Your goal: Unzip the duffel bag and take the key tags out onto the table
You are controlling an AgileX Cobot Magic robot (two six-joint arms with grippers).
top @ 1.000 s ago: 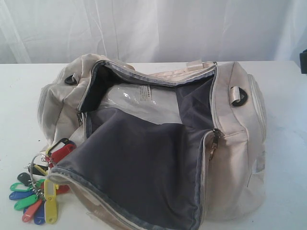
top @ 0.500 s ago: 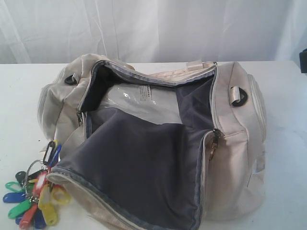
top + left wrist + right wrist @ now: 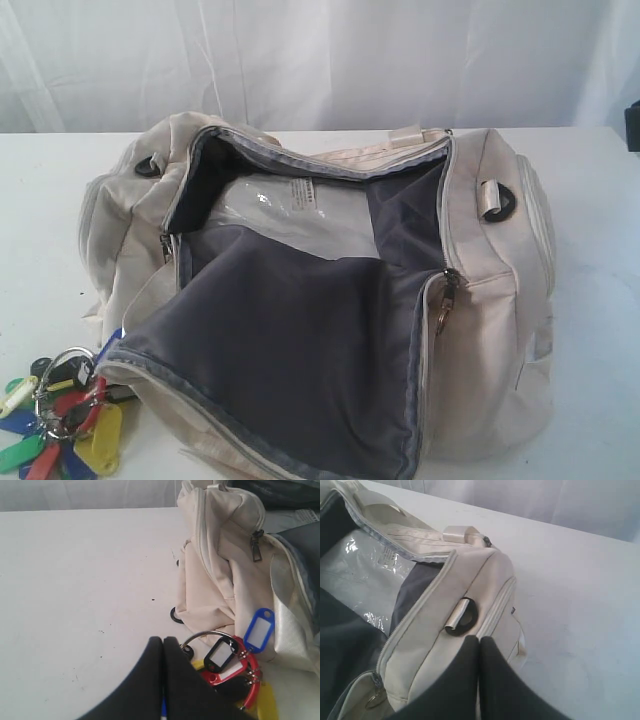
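Note:
The cream duffel bag (image 3: 490, 330) lies unzipped on the white table (image 3: 600, 200), its grey-lined flap folded forward. The key tags (image 3: 60, 420), in yellow, red, green and blue on metal rings, are outside the bag at its front-left corner, at the table's near edge. In the left wrist view my left gripper (image 3: 163, 639) is shut beside the bunch of key tags (image 3: 227, 662), with a sliver of blue caught between its fingers. My right gripper (image 3: 479, 637) is shut and empty, hovering over the bag's right end (image 3: 470, 580). Only the tip of my right gripper shows in the exterior view.
A clear plastic pouch (image 3: 300, 215) lies inside the open bag. A metal ring zipper pull (image 3: 443, 305) hangs at the opening's right corner. A black strap ring (image 3: 465, 620) sits on the bag's end. A white curtain backs the table.
The key tags have slid down and left along the table, away from the bag's flap toward the near-left corner, and the bunch has turned over. The bag has not moved.

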